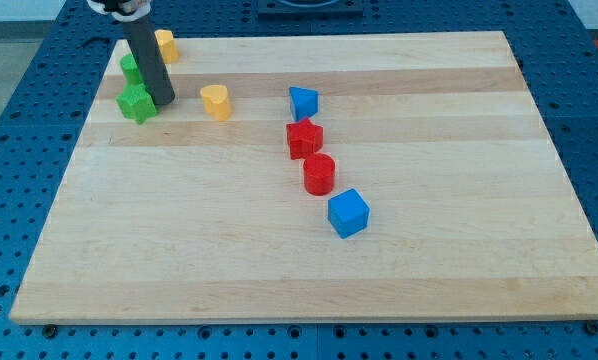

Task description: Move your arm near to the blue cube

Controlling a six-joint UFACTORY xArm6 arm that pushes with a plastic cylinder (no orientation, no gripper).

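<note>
One upright rod, my tip (165, 102) beside green star (136, 103)

From the cube (348, 212): cylinder (319, 173), star (304, 138) and triangular block (302, 102) line up toward the view's top; my tip (164, 101) sits far upper left on the bench (459, 260).

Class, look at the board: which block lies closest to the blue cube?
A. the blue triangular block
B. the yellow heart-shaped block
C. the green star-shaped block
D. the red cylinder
D: the red cylinder sits just up and to the view's left of the blue cube, nearer than any other block.
</note>
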